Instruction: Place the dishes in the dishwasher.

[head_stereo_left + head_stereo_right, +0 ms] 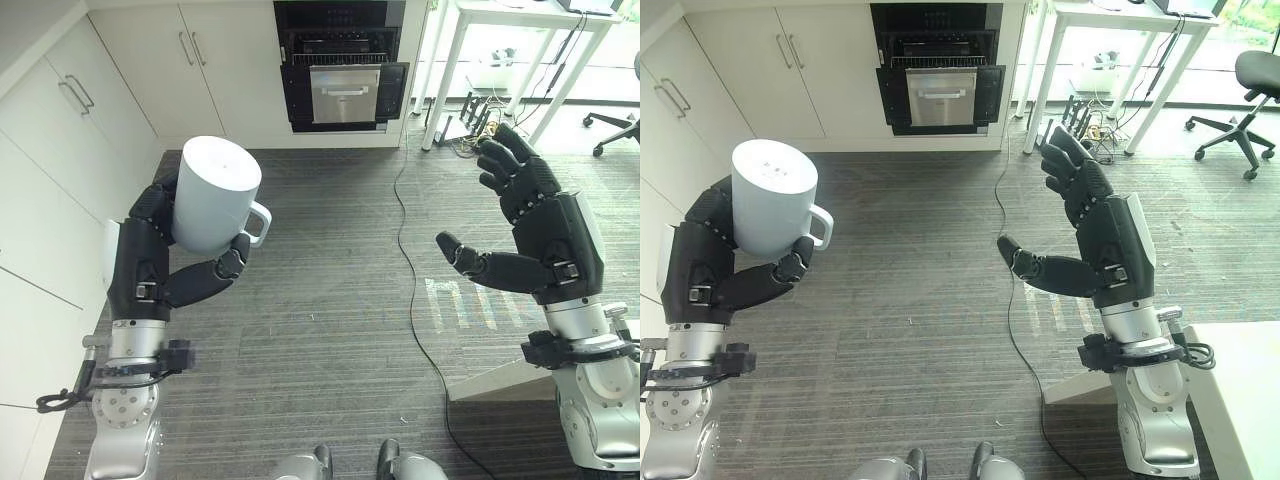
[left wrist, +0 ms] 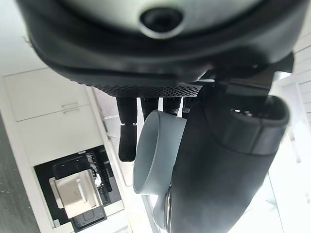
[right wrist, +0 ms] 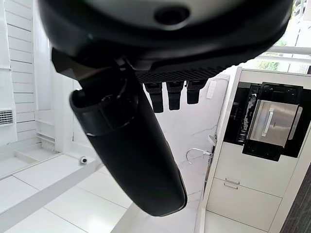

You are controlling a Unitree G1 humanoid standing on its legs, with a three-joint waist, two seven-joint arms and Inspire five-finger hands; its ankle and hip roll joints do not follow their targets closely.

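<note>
Fingers and thumb of the left hand [image 1: 150, 262] curl round a large white ceramic mug [image 1: 214, 192] with a side handle, held upside down above the grey striped floor [image 1: 320, 300]. Right hand [image 1: 545, 240] hangs spread and empty. Far off, the black built-in dishwasher [image 1: 342, 68] stands open among white cabinets [image 1: 190, 60].

This is a fitted kitchen: beyond the left hand [image 1: 150, 262] stand white cabinets [image 1: 170, 60] and a built-in black dishwasher [image 1: 342, 65], door open. A white table [image 1: 520, 20] stands beyond the right hand [image 1: 535, 235].
</note>
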